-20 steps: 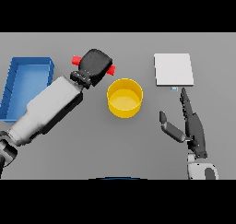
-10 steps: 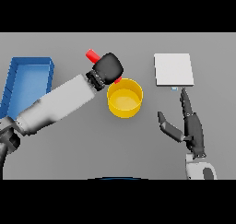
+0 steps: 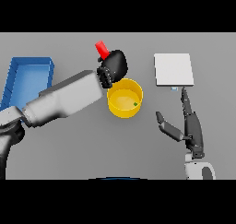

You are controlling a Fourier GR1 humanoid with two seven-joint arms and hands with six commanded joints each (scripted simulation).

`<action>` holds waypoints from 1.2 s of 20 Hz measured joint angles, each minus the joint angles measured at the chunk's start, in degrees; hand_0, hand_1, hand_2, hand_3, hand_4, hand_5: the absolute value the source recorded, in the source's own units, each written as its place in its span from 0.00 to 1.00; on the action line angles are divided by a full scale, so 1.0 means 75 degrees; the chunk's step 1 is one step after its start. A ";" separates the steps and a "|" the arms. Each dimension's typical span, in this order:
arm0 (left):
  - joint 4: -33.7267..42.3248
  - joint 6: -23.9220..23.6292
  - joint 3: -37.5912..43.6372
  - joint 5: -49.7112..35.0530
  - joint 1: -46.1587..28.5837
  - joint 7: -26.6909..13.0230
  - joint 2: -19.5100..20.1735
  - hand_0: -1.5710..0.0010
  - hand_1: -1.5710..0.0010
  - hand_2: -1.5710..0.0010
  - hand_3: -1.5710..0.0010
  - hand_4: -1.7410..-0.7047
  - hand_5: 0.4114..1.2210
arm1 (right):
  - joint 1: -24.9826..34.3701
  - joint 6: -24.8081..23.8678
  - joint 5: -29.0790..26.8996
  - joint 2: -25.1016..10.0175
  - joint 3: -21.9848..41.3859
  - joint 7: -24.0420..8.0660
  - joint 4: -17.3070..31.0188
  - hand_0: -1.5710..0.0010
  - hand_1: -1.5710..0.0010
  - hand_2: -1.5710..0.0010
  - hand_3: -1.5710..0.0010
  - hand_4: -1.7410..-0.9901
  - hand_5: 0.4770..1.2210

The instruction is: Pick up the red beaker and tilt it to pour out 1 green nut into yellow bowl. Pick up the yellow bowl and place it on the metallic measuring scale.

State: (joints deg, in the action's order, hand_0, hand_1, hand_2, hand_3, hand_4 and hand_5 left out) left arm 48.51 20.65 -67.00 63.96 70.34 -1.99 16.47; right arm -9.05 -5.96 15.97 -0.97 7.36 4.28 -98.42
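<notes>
I see my left hand (image 3: 115,64) raised over the far left edge of the yellow bowl (image 3: 124,98), with its fingers curled round the red beaker (image 3: 102,48). Only the beaker's red end shows, sticking out on the far left side of the hand and leaning to the left; the rest is hidden inside my grip, so I cannot tell how its mouth sits over the bowl. My left arm (image 3: 64,98) runs in from the left side of the scene, crossing the table (image 3: 83,149) on a slant toward the bowl.

The yellow bowl stands upright near the middle of the table. Inside it, on the right part of its floor, lies a small green nut (image 3: 134,103).

To the right and farther back, the metallic measuring scale (image 3: 173,69) lies flat, well apart from the bowl. A blue bin (image 3: 28,78) sits at the far left, partly behind my left arm.

My right hand (image 3: 189,126) shows at the near right, just in front of the scale. Its fingers are stretched out straight toward the scale, the thumb spread off to the left, and it has nothing in it. It touches neither the bowl nor the scale.
</notes>
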 measured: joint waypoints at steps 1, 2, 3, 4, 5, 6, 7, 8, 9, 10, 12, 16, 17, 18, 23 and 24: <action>-0.0007 -0.0003 -0.0137 0.0054 0.0097 0.0121 -0.0024 0.00 0.00 0.00 0.00 0.01 1.00 | -0.0003 0.0008 0.0014 0.0061 0.0054 0.0054 0.0060 1.00 1.00 1.00 1.00 0.70 0.15; -0.0160 0.0011 -0.0277 0.0105 0.0263 0.0341 -0.0011 0.00 0.00 0.00 0.00 0.01 1.00 | 0.0068 -0.0005 -0.0004 -0.0020 -0.0019 -0.0020 -0.0018 1.00 1.00 1.00 1.00 0.70 0.15; -0.0172 0.0077 -0.0393 0.0163 0.0345 0.0319 -0.0070 0.00 0.00 0.00 0.00 0.01 1.00 | -0.0008 -0.0007 0.0032 -0.0002 0.0022 0.0062 -0.0030 1.00 1.00 1.00 1.00 0.71 0.15; -0.0208 -0.0003 -0.0546 0.0239 0.0370 0.0373 -0.0093 0.00 0.00 0.00 0.00 0.01 1.00 | -0.0006 -0.0033 0.0064 -0.0013 0.0016 0.0048 -0.0029 1.00 1.00 1.00 1.00 0.71 0.15; -0.0258 -0.0083 -0.0703 0.0296 0.0411 0.0542 -0.0034 0.00 0.00 0.00 0.00 0.01 1.00 | -0.0031 0.0004 0.0041 0.0002 0.0055 0.0188 -0.0083 1.00 1.00 1.00 1.00 0.71 0.15; -0.0336 -0.0211 -0.0812 0.0356 0.0519 0.0635 -0.0066 0.00 0.00 0.00 0.00 0.01 1.00 | -0.0014 -0.0029 0.0090 0.0017 0.0067 0.0165 -0.0050 1.00 1.00 1.00 1.00 0.71 0.16; -0.0419 -0.0271 -0.0898 0.0408 0.0585 0.0611 -0.0097 0.00 0.00 0.00 0.00 0.01 1.00 | -0.0035 -0.0025 0.0091 0.0050 0.0080 0.0071 0.0015 1.00 1.00 1.00 1.00 0.71 0.16; -0.0329 -0.0258 -0.0967 0.0426 0.0687 0.0660 -0.0103 0.00 0.00 0.00 0.00 0.01 1.00 | -0.0007 -0.0063 0.0184 -0.0001 0.0080 0.0084 0.0028 1.00 1.00 1.00 1.00 0.71 0.16; -0.0351 -0.0181 -0.0965 0.0379 0.0832 0.0733 -0.0103 0.00 0.00 0.00 0.00 0.01 1.00 | 0.0035 -0.0105 0.0199 0.0024 0.0078 0.0089 0.0005 1.00 1.00 1.00 1.00 0.71 0.15; -0.0370 -0.0128 -0.0941 0.0337 0.0995 0.0773 -0.0048 0.00 0.00 0.00 0.00 0.01 1.00 | -0.0003 -0.0111 0.0213 -0.0008 0.0065 0.0073 -0.0043 1.00 1.00 1.00 1.00 0.71 0.15; -0.0423 -0.0240 -0.0694 0.0116 0.1428 0.0990 0.0231 0.00 0.00 0.00 0.05 0.01 1.00 | 0.0020 -0.0120 0.0211 0.0016 0.0077 0.0178 0.0026 1.00 1.00 1.00 1.00 0.72 0.15; -0.0958 -0.0620 -0.0073 -0.0320 0.2306 0.1022 0.0704 0.00 0.00 0.06 0.27 0.04 1.00 | 0.0001 -0.0032 0.0034 -0.0019 0.0007 0.0368 0.0080 1.00 1.00 1.00 1.00 0.74 0.16; -0.1100 -0.0737 0.0077 -0.0462 0.2470 0.1092 0.0848 0.00 0.00 0.04 0.22 0.03 1.00 | 0.0068 0.0021 -0.0058 -0.0006 -0.0007 0.0288 0.0060 1.00 1.00 1.00 1.00 0.75 0.16; -0.1442 -0.0849 0.0277 -0.0611 0.2647 0.1008 0.0893 0.00 0.00 0.04 0.17 0.03 1.00 | 0.0093 0.0027 -0.0068 0.0003 -0.0009 0.0319 0.0127 1.00 1.00 1.00 1.00 0.74 0.16; -0.2823 -0.0906 0.2086 -0.2349 0.2850 -0.0033 0.1235 0.00 0.00 0.01 0.13 0.01 1.00 | 0.0124 0.0196 -0.0302 0.0054 0.0013 0.0249 0.0019 1.00 1.00 1.00 1.00 0.71 0.16; -0.3034 -0.0980 0.2507 -0.2802 0.2703 -0.0367 0.1399 0.00 0.00 0.01 0.13 0.01 1.00 | 0.0184 0.0219 -0.0319 -0.0014 -0.0029 0.0190 0.0048 1.00 1.00 1.00 1.00 0.69 0.15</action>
State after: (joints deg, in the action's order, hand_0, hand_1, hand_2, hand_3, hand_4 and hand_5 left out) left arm 25.75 13.29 -48.20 42.94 90.61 -4.74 26.97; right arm -7.68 -4.31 13.57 -1.08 7.14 5.71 -98.06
